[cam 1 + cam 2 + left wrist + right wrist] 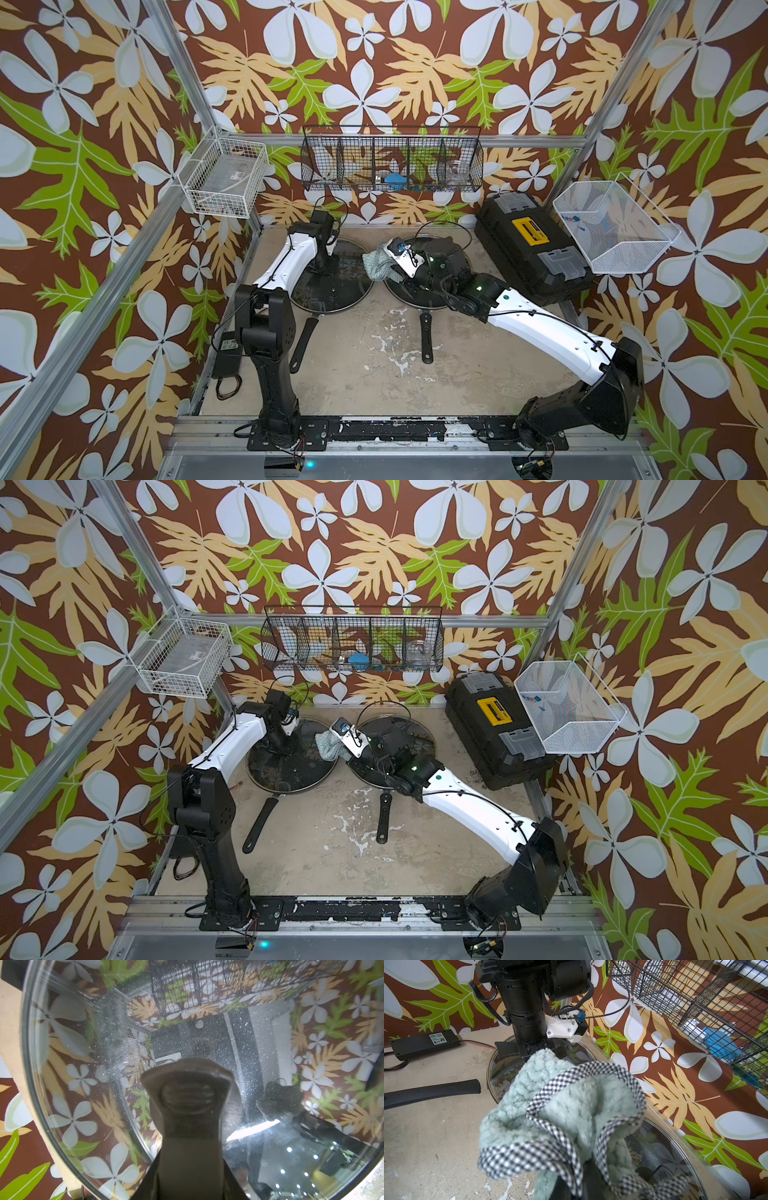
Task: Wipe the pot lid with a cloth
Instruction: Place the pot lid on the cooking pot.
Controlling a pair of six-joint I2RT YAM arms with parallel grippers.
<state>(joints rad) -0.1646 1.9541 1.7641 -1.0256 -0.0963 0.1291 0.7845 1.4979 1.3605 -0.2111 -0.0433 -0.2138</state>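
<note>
The cloth (556, 1109), filling the right wrist view, is hanging clamped in the right gripper (390, 272) between the left pot lid (349, 286) and the right lid (417, 735), while the left gripper (326, 268) is pinching the left lid's knob (187, 1095), seemingly steadying it for wiping.

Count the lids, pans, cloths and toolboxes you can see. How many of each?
Round glass pot lids: 2
Black long-handled frying pans: 2
Pale teal-green fluffy cloth with checked trim: 1
Black plastic toolbox with yellow label: 1
Total: 6
</note>
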